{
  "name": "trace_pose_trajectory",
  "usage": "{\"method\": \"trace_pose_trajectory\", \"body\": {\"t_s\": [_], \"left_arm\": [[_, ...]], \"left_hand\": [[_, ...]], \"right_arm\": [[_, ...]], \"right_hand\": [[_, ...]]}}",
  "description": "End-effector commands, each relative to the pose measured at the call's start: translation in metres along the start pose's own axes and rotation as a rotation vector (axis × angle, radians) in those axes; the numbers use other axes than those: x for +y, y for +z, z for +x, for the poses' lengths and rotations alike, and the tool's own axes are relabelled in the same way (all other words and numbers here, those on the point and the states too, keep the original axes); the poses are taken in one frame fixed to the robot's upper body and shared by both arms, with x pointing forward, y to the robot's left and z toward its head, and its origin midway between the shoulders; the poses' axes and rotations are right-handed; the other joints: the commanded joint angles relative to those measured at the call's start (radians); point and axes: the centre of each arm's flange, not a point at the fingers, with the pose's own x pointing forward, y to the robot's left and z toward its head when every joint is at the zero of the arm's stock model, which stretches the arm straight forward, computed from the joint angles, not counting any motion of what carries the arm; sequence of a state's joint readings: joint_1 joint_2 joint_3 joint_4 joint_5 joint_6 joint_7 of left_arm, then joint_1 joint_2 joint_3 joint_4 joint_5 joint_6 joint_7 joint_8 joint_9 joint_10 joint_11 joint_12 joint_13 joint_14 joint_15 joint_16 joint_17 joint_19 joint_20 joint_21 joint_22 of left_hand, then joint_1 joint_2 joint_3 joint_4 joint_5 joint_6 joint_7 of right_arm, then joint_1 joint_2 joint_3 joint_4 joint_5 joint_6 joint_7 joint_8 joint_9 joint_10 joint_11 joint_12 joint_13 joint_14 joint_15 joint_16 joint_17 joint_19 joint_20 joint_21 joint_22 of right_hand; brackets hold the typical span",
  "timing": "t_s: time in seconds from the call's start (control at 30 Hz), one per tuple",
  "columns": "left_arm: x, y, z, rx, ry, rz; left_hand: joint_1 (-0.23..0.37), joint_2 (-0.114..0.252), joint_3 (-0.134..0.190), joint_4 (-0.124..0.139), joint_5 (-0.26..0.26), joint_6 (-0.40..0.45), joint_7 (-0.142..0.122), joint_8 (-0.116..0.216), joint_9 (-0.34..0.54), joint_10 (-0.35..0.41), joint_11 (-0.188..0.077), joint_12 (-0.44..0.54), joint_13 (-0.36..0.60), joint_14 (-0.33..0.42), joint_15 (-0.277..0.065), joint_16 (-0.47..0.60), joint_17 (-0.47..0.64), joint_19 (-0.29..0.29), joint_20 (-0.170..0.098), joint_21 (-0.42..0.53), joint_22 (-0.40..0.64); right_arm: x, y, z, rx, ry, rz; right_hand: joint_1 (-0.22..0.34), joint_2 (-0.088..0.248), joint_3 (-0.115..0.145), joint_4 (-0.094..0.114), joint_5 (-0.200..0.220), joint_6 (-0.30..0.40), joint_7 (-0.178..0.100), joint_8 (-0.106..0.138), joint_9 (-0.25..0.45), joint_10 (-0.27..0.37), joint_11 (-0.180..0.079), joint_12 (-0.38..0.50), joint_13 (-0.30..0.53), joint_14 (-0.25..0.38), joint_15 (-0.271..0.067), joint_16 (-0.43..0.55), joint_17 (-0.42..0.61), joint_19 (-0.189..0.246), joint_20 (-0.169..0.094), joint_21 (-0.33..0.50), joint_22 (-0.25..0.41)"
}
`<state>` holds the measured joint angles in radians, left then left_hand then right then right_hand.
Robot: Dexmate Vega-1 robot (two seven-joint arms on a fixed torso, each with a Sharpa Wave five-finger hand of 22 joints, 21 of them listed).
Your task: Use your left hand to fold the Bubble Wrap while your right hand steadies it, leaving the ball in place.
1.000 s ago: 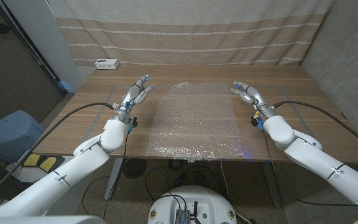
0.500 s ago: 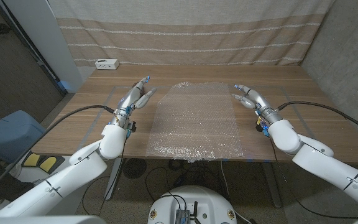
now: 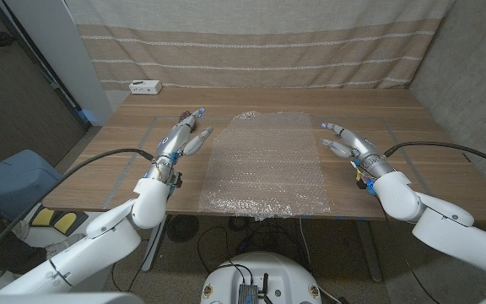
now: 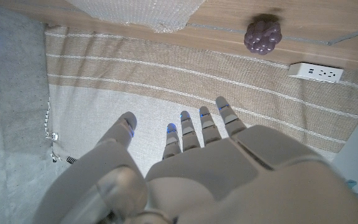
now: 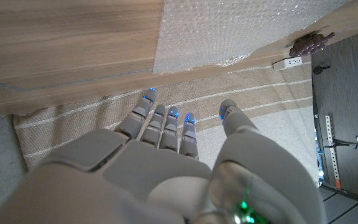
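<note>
Pre-fold: wrap (image 3: 266, 165) flat on counter (image 3: 420, 143). Left hand (image 3: 186, 133), right hand (image 3: 348, 142) released, flanking. Next: right presses wrap, left lifts edge, avoiding ball (image 4: 262, 34).

A striped beige curtain (image 3: 251, 55) hangs behind the wooden table (image 3: 445, 160).

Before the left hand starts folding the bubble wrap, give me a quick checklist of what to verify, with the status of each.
1. Bubble wrap spread on the table: ok.
2. Left hand holding nothing, beside the wrap's edge: ok.
3. Right hand steadying the wrap: not ok; it is off the sheet.
4. Ball clear of the wrap: ok in the left wrist view.
5. Wrap fully on the table: not ok; its near edge overhangs.
</note>
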<state>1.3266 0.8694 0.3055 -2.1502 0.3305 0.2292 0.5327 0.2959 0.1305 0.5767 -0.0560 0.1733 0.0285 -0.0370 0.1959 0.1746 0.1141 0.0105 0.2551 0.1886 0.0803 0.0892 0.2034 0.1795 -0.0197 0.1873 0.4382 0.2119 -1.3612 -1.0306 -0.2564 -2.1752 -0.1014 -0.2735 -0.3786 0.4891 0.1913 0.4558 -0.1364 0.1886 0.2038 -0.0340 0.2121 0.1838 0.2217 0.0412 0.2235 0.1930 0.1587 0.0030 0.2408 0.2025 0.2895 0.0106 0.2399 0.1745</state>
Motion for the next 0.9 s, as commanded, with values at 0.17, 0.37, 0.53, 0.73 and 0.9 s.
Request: {"method": "trace_pose_trajectory", "body": {"t_s": [0.17, 0.37, 0.53, 0.73, 0.9], "left_arm": [[0.002, 0.011, -0.024, -0.031, -0.002, 0.060], [0.003, 0.011, -0.032, -0.029, -0.019, 0.096], [0.003, 0.010, -0.037, -0.019, -0.035, 0.102], [0.003, 0.011, -0.042, -0.031, -0.048, 0.121], [0.006, 0.012, -0.048, -0.030, -0.060, 0.141]], "left_hand": [[-0.008, -0.008, -0.006, 0.000, 0.000, 0.009, -0.005, 0.005, 0.004, 0.012, -0.002, 0.003, 0.005, 0.001, -0.003, -0.003, 0.002, -0.007, 0.008, -0.004, 0.002], [-0.012, -0.007, -0.008, 0.003, 0.001, 0.017, -0.005, 0.007, 0.004, 0.012, -0.003, 0.001, 0.006, 0.002, -0.004, -0.003, 0.003, -0.005, 0.008, -0.003, 0.002], [-0.015, -0.008, -0.010, 0.005, 0.002, 0.023, -0.006, 0.007, 0.004, 0.013, -0.004, 0.000, 0.006, 0.005, -0.005, -0.003, 0.003, -0.005, 0.008, -0.003, 0.002], [-0.018, -0.008, -0.012, 0.006, 0.002, 0.028, -0.002, 0.008, 0.004, 0.015, -0.002, -0.001, 0.006, 0.005, -0.004, -0.004, 0.003, -0.005, 0.008, -0.003, 0.002], [-0.018, -0.006, -0.011, 0.006, 0.003, 0.031, -0.003, 0.007, 0.004, 0.015, -0.003, -0.003, 0.006, 0.002, -0.007, -0.006, 0.003, -0.004, 0.004, -0.003, 0.002]], "right_arm": [[0.006, 0.011, -0.037, 0.036, 0.014, -0.102], [0.008, 0.016, -0.049, 0.051, 0.022, -0.138], [0.011, 0.018, -0.056, 0.062, 0.036, -0.158], [0.016, 0.020, -0.063, 0.074, 0.074, -0.178], [0.019, 0.022, -0.069, 0.083, 0.088, -0.193]], "right_hand": [[0.015, -0.003, 0.011, 0.000, -0.002, 0.012, 0.000, -0.005, 0.004, 0.008, 0.000, -0.002, 0.006, 0.001, -0.007, 0.006, 0.006, 0.006, -0.010, 0.003, 0.006], [0.018, -0.003, 0.013, 0.001, -0.002, 0.014, -0.001, -0.005, 0.005, 0.009, -0.002, -0.003, 0.006, 0.000, -0.008, 0.005, 0.006, 0.006, -0.010, 0.002, 0.005], [0.020, -0.003, 0.014, 0.002, -0.003, 0.016, -0.002, -0.005, 0.005, 0.010, -0.002, -0.003, 0.006, 0.000, -0.009, 0.005, 0.007, 0.006, -0.010, 0.001, 0.005], [0.022, -0.003, 0.015, 0.003, -0.004, 0.017, -0.003, -0.006, 0.005, 0.011, -0.005, -0.004, 0.006, -0.005, -0.012, 0.003, 0.008, 0.005, -0.009, 0.000, 0.005], [0.024, -0.004, 0.015, 0.004, -0.004, 0.018, -0.003, -0.006, 0.005, 0.012, -0.007, -0.004, 0.006, -0.008, -0.012, 0.002, 0.008, 0.005, -0.009, -0.001, 0.005]]}}
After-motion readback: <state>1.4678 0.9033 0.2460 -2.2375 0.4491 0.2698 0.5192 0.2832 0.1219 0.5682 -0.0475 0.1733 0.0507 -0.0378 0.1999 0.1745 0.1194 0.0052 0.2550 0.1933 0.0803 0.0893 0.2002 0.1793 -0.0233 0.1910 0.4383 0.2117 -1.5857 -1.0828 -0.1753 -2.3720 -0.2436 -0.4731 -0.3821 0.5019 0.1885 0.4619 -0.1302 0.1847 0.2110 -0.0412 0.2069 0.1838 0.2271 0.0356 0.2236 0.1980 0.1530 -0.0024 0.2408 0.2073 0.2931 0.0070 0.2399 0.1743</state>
